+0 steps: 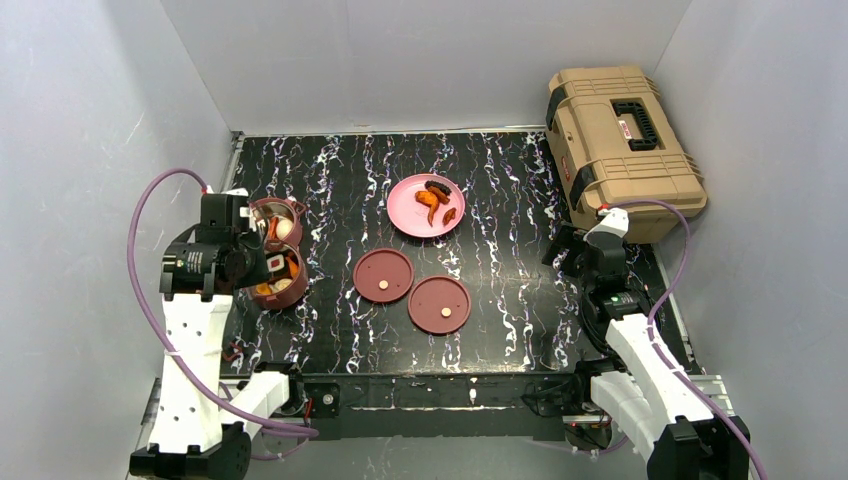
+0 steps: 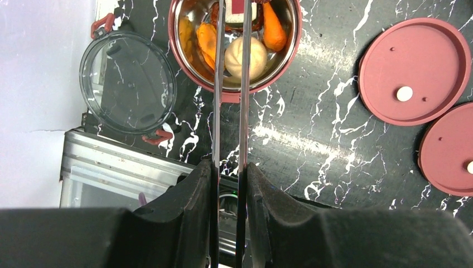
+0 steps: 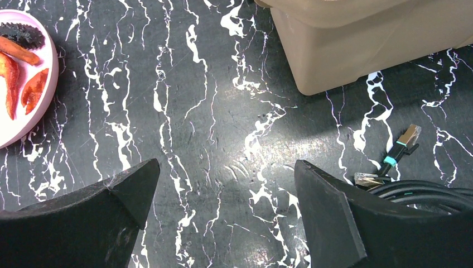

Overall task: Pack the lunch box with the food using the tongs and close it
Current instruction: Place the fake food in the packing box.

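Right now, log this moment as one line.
left pincer: shut on tongs, tips over filled bowl | right pincer: open, empty | pink plate: food on it | lids: off

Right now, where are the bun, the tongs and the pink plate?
bun [image 2: 245, 57], left wrist view, middle of its pale top.
tongs [image 2: 217, 111], left wrist view, on one thin arm.
pink plate [image 1: 405, 207], top view, bare left part.

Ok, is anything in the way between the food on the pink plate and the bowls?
Nothing visible. The tabletop between the pink plate and the two bowls is bare; both flat lids lie nearer the arms, just off that line.
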Tool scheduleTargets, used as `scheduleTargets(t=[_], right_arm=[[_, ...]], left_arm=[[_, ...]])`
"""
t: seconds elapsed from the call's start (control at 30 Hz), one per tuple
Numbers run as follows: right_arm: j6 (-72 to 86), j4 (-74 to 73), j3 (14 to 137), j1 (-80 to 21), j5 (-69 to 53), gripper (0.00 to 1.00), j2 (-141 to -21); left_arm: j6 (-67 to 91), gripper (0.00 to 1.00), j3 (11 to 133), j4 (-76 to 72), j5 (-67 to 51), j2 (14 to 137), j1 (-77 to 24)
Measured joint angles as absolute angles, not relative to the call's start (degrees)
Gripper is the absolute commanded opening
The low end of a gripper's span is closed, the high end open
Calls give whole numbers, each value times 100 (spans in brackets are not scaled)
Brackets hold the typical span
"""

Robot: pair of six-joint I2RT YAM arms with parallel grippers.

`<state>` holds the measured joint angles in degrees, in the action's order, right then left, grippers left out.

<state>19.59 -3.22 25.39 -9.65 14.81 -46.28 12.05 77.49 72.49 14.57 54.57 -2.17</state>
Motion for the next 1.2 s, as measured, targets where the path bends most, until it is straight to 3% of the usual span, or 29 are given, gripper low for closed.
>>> scheduleTargets(t=[0.13,0.57,0.7,1.2], right_arm=[[1959,-320,2539,-965,1481,100,-4641],[1959,-305,2539,-965,1479,100,-4709],[1957,-307,2539,-965,1479,100,-4705],[1949,-307,2539,-965,1422,100,-4600]], left_arm=[[1256,7,7701,7369,1466,5413,-217],[1306,34,7448,7485,1500,5321,-217],[1306,35,7448,7485,1498,5321,-217],[1129,24,7843,7140,878,5566,-222]])
